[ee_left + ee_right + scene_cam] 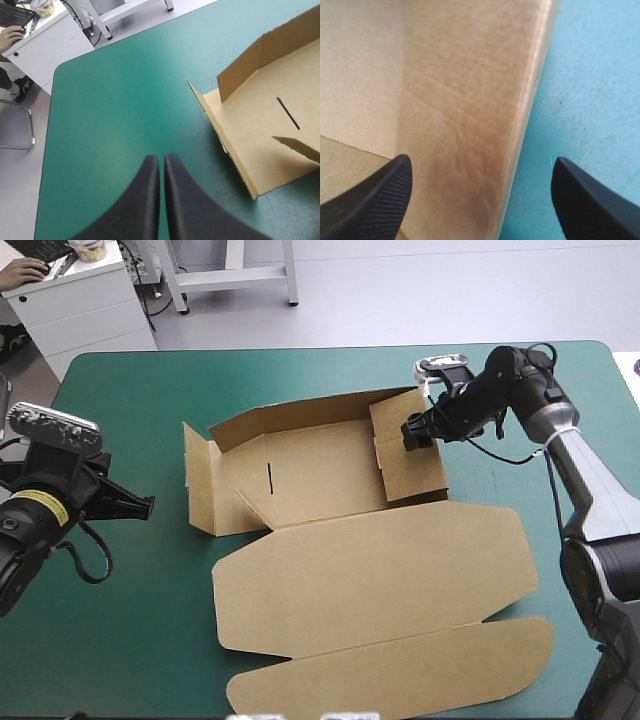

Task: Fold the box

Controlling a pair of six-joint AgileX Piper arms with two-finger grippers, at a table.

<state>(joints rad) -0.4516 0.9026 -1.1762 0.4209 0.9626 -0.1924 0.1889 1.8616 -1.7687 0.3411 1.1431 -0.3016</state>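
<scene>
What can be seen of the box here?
The brown box is a cut board sheet, half formed: far wall and right wall raised, left wall leaning outward, a slit in its floor, the lid flat toward the near edge. It lies on the teal-green cover. The open right gripper straddles the right wall's edge.

a teal-green table cover (pixel 300 375), rounded at the corners, faintly scuffed in places

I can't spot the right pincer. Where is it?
In the high view the right pincer sits at the right-hand wall of the box, toward the far right of the table, open and straddling that wall.
</scene>
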